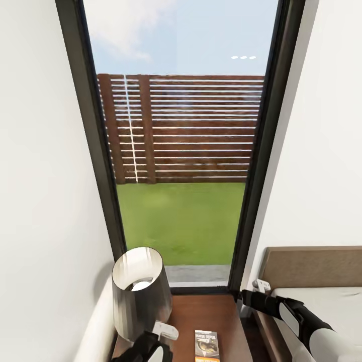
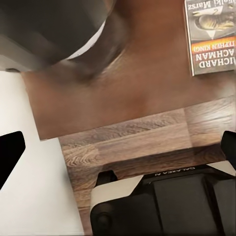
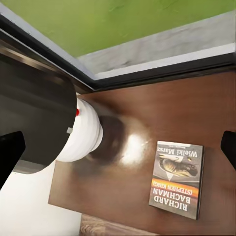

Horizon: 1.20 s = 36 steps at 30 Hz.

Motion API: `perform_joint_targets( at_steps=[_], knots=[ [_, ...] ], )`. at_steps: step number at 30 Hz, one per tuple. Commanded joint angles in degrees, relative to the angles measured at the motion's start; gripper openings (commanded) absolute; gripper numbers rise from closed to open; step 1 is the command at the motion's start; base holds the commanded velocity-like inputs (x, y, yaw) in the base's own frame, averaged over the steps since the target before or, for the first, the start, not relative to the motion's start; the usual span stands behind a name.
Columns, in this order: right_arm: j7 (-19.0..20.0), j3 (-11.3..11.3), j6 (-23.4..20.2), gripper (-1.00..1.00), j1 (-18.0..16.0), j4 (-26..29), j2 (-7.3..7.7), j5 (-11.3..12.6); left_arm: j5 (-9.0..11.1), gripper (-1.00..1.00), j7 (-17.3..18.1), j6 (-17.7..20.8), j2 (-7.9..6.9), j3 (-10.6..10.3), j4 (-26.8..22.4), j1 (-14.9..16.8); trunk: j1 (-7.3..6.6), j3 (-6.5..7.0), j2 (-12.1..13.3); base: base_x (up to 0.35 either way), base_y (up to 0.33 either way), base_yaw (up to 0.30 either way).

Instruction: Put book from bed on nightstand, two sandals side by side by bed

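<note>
Now one book (image 1: 207,345) lies on one nightstand (image 1: 201,311), both grippers spread, empty.

The right arm (image 1: 296,317) wears a black sleeve-like segment that gives way to a glossy white rounded shell further back from the jaws, with a dark seam between the two. A small white bracket with a dark screw hole sits at its tip. The left arm (image 1: 146,347) shows a black housing with a similar white tab. In the left wrist view, behind the jaws, the robot's base (image 2: 162,204) is black and white, lettered "GALAXEA". Black fingertips (image 3: 11,155) are blunt and matte.
</note>
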<state>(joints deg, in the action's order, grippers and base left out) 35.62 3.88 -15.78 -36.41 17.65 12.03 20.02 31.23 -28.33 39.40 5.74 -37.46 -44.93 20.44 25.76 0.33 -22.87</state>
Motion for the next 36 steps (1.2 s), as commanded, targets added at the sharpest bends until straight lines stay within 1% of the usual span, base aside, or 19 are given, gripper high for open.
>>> perform_joint_targets(
  at_steps=[1,8,17,36],
  knots=[
    [0.0,0.4,-0.3,1.00,0.1,0.1,0.09,0.6,0.6,1.00,0.0,-0.3,-0.03,-0.2,0.6,0.0,0.02,-0.03,0.0,0.000,0.000,0.000],
    [0.0,0.3,0.9,1.00,0.8,0.1,0.19,0.8,0.6,1.00,2.8,-2.8,-0.01,-0.3,5.4,0.0,0.02,-0.03,0.0,0.000,0.000,0.000],
    [0.0,0.3,1.5,1.00,1.0,0.1,0.30,1.0,0.5,1.00,3.9,-4.8,0.02,-0.3,8.7,0.1,0.02,-0.03,0.0,0.000,0.000,0.000],
    [0.0,0.3,1.7,1.00,1.5,0.1,0.20,1.0,0.5,1.00,5.2,-7.0,0.06,-0.3,11.1,0.1,0.02,-0.03,0.0,0.000,0.000,0.000]
  ],
)
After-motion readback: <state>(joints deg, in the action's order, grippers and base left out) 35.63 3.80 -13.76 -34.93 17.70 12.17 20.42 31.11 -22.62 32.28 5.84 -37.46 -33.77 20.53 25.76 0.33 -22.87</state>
